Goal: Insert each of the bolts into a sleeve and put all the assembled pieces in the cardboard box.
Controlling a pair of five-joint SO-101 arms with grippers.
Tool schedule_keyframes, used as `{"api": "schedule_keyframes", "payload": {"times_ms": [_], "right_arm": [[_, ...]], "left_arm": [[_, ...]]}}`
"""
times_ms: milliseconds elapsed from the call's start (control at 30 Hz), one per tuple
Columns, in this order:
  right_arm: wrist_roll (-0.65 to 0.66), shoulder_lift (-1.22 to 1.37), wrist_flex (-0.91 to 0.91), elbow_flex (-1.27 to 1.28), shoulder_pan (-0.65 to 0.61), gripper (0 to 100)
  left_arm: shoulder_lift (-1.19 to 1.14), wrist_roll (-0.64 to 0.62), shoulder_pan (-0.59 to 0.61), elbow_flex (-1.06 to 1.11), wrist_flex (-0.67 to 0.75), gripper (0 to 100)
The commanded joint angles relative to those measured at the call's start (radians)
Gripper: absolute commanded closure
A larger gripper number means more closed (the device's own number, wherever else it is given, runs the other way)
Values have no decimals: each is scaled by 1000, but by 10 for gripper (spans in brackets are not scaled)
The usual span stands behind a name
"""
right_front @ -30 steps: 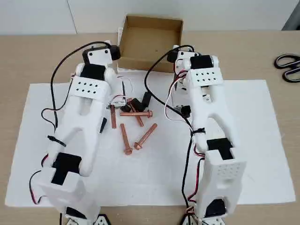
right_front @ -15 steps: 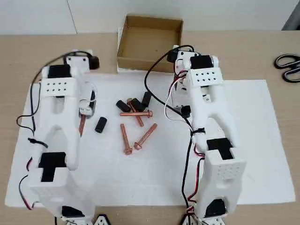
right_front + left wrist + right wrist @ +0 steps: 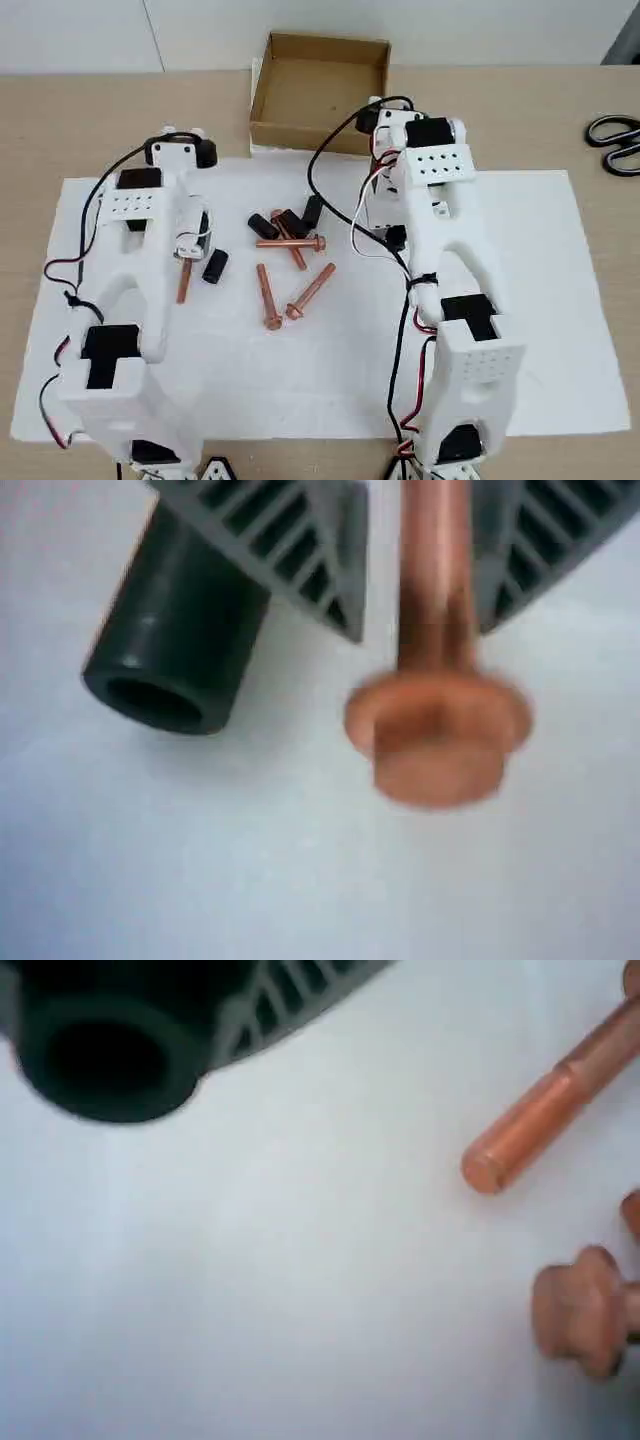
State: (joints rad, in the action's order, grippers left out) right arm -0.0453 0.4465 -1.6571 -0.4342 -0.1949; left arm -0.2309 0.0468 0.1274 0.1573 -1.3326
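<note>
My left gripper (image 3: 190, 246) is shut on a copper bolt (image 3: 185, 281) at the left of the white sheet. In the left wrist view the bolt (image 3: 436, 730) hangs head down between the grey fingers (image 3: 310, 550). A black sleeve (image 3: 175, 645) lies right beside it on the sheet (image 3: 214, 266). My right gripper (image 3: 396, 237) is low over the sheet right of the pile, shut on another black sleeve (image 3: 100, 1055). Several loose bolts (image 3: 290, 243) and three sleeves (image 3: 292, 222) lie in the middle. The cardboard box (image 3: 312, 137) stands open at the back.
A white sheet (image 3: 530, 300) covers most of the wooden table. Scissors (image 3: 614, 140) lie at the far right edge. Black cables loop from both arms over the sheet near the pile. Loose bolt ends (image 3: 545, 1125) lie near the right gripper.
My left arm has swung away from the pile to the left, carrying the bolt, then eased back slightly toward the lone sleeve. The right arm has kept still.
</note>
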Motion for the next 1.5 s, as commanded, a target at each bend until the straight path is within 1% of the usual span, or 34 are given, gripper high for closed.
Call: {"api": "schedule_keyframes", "payload": {"times_ms": [0,167,367,533,600,667,800,900,1067,1333,1467], "right_arm": [[5,-16,8,-32,5,995],[5,-16,5,-32,5,995],[6,-16,4,-32,5,995],[6,-16,4,-32,5,995],[6,-16,5,-32,5,995],[6,-16,7,-32,7,995],[6,-13,10,-32,7,995],[6,-12,12,-32,7,995],[6,-10,12,-32,7,995],[6,-22,12,-37,5,995],[9,-114,1,-51,5,995]], "left_arm": [[8,5,3,25,68,921],[5,5,3,54,120,920],[-104,2,8,47,167,920],[-110,-2,8,36,170,925],[-110,-2,5,31,170,945],[-110,-2,3,31,170,992],[-106,-3,5,31,167,994],[-46,-3,2,30,132,994],[123,-3,-3,30,69,994],[373,0,-115,30,-44,994],[488,14,-127,31,-58,994]]}}
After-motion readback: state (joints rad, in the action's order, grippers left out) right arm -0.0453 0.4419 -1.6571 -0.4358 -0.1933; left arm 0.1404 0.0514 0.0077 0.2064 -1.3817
